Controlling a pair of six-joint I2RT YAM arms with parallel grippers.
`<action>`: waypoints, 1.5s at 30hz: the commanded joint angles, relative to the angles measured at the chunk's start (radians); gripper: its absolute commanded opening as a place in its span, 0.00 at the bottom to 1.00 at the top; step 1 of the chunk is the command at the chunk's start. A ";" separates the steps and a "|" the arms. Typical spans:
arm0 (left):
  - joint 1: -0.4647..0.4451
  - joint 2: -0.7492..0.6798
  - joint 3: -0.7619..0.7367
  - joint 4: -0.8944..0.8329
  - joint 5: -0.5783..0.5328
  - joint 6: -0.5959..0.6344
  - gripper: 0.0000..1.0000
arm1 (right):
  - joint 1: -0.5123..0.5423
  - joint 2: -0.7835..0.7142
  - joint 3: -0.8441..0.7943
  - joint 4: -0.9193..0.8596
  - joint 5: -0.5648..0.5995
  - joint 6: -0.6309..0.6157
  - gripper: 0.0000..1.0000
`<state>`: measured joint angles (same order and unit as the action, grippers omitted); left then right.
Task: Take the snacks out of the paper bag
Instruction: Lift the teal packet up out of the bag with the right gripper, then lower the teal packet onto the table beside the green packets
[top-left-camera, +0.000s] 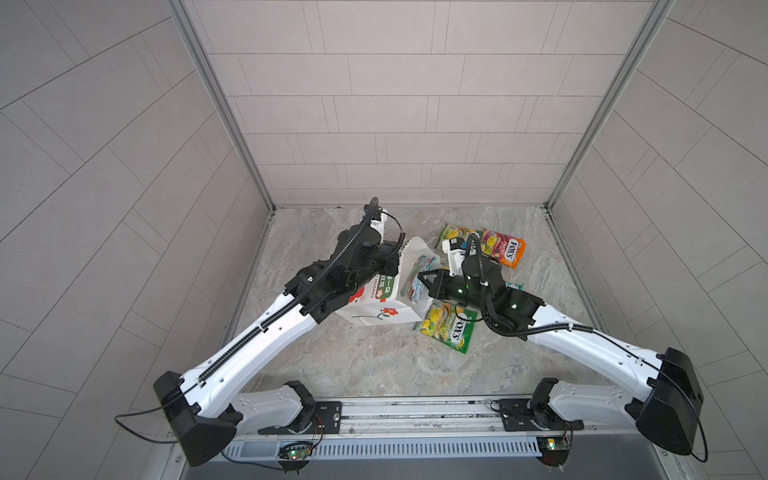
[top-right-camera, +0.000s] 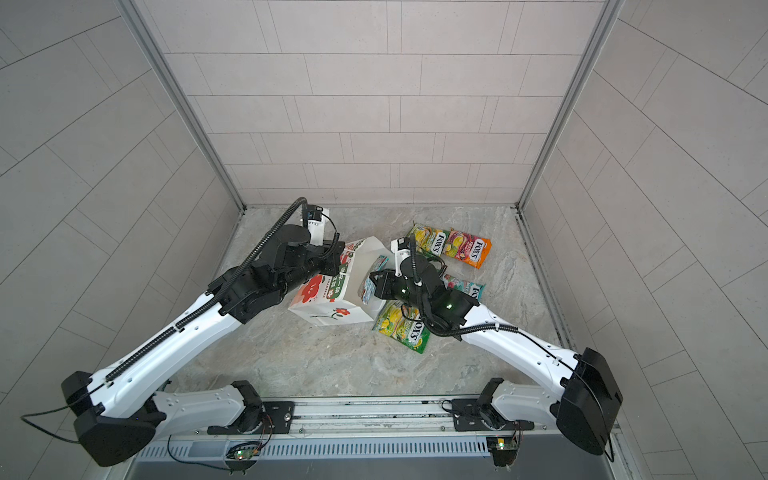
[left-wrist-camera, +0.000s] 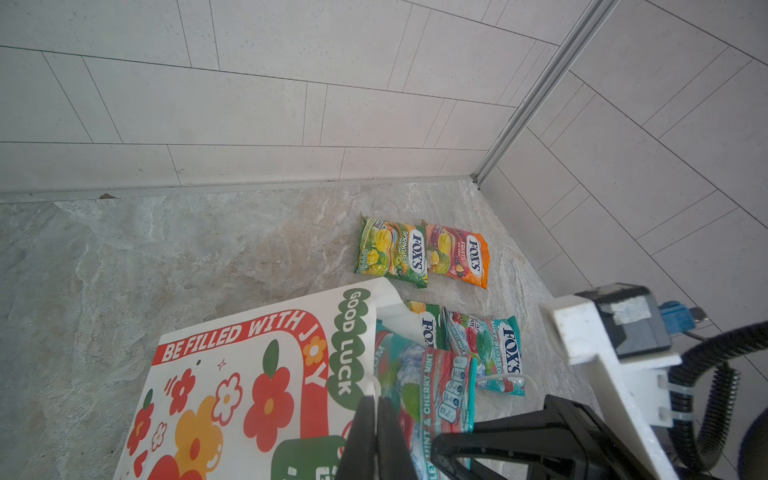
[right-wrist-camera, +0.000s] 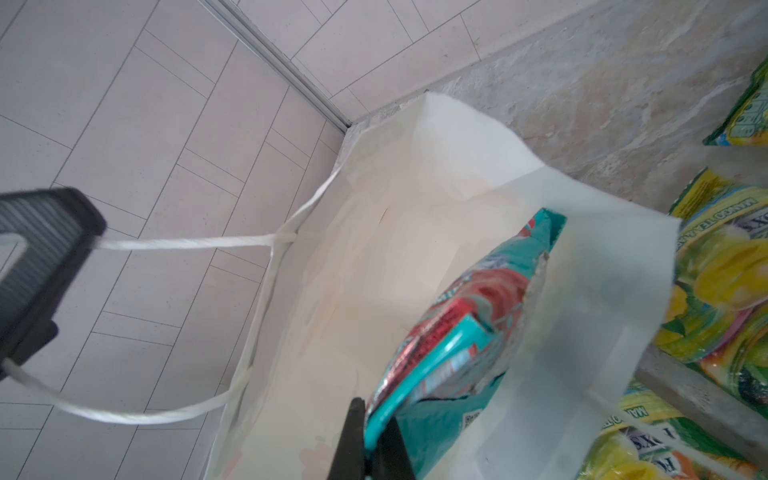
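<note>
In both top views the paper bag (top-left-camera: 384, 309) sits mid-counter (top-left-camera: 332, 365), its mouth turned toward 3 o'clock. The right gripper (top-left-camera: 418, 286) is clamped on a teal-red packet (top-left-camera: 419, 266) at that mouth. The left arm (top-left-camera: 332, 274) covers the bag's 10 o'clock corner and hides its own tip. A green-yellow packet (top-left-camera: 451, 326) marked "FOX'S" lies at the bag's 4 o'clock. A second green-yellow packet (top-right-camera: 430, 239) and an orange-pink packet (top-right-camera: 471, 249) lie side by side at 1 o'clock. A second teal-red packet (top-right-camera: 467, 286) shows partly from under the right arm.

In the left wrist view the left gripper (left-wrist-camera: 376, 419) has its jaws pressed together, with the white cord handle (left-wrist-camera: 372, 385) at its tip. The bag reads "BE FILLED WITH JOY" and "GOOD LUCK". The packets read "SPRING TEA" and "FRUITS". The held one reads "MINT & CHERRY MINT", its start cut off.

In the right wrist view the right gripper is narrow and pinches the teal-red packet's edge. The packet stands half inside the bag's white interior. The cord handle runs taut into the left gripper, which grips it. The green-yellow packets beside the bag are blurred, and "MANGO TEA" is barely legible.
</note>
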<state>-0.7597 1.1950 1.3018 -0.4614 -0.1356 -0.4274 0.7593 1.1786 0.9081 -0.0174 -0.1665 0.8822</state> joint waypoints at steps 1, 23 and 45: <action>-0.003 0.004 0.007 -0.006 -0.009 0.013 0.00 | -0.010 -0.049 0.014 0.030 -0.028 -0.024 0.00; -0.003 0.009 0.010 -0.002 0.003 0.013 0.00 | -0.101 -0.115 0.219 0.009 -0.116 -0.106 0.00; -0.003 0.009 0.020 0.013 0.008 0.012 0.00 | -0.363 -0.289 0.332 -0.568 0.174 -0.372 0.00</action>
<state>-0.7597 1.2049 1.3018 -0.4606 -0.1280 -0.4259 0.4137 0.9066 1.2064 -0.4740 -0.0677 0.5865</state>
